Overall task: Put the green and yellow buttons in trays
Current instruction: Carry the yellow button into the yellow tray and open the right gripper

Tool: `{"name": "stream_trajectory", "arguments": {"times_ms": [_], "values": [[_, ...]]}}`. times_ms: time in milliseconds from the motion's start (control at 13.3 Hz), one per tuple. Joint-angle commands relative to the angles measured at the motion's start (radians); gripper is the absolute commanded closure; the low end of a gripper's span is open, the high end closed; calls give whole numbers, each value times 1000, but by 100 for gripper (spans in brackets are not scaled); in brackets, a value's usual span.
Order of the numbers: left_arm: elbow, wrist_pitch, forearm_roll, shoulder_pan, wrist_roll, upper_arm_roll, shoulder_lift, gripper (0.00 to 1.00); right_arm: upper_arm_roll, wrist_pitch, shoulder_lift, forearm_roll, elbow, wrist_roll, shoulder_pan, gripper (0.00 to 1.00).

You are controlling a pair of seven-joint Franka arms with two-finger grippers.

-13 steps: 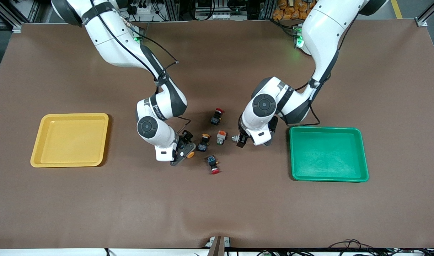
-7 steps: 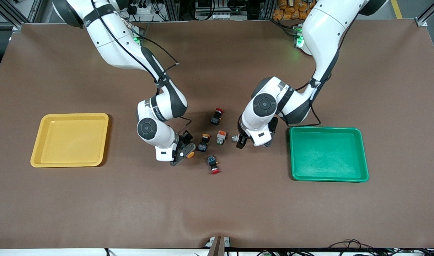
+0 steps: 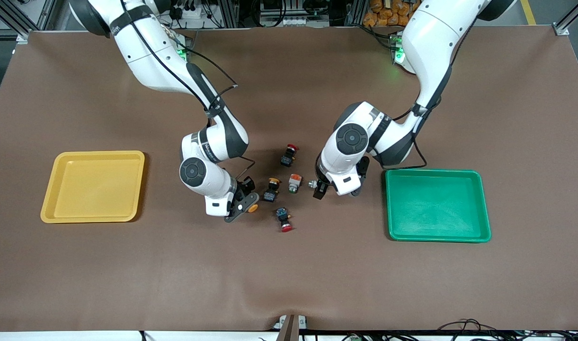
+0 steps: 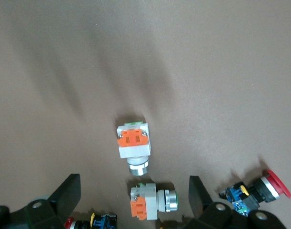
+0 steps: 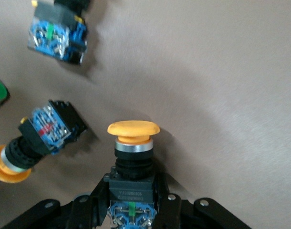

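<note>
Your right gripper [image 5: 131, 202] is clamped on a yellow-capped button [image 5: 132, 162], cap pointing away from the wrist; the yellow tray [image 3: 93, 186] lies toward the right arm's end. Your left gripper [image 4: 135, 195] hangs spread wide above a green-tipped button [image 4: 152, 201].

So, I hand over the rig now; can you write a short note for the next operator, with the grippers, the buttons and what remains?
Right gripper: shut on the black body of one yellow button, at the middle of the table.
Left gripper: open, high above one green button, not yet gripping.
On the table between the arms: second yellow button, second green button, and two red-capped switches to leave alone.
Yellow tray and green tray: nothing in them.
Done: no button placed. Left: all four.
</note>
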Motion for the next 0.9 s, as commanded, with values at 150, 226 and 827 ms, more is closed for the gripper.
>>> {"name": "stream_trajectory", "arguments": {"times_ms": [150, 226, 827], "values": [[29, -7, 24, -24, -85, 13, 18, 0, -5, -30, -138, 5, 9, -11, -55, 100], [29, -7, 24, -31, -105, 13, 26, 0, -17, -59, -179, -3, 13, -9, -55, 100], [21, -7, 117, -79, -223, 42, 92, 0, -189, -481, -304, -31, 16, -125, -235, 100]]}}
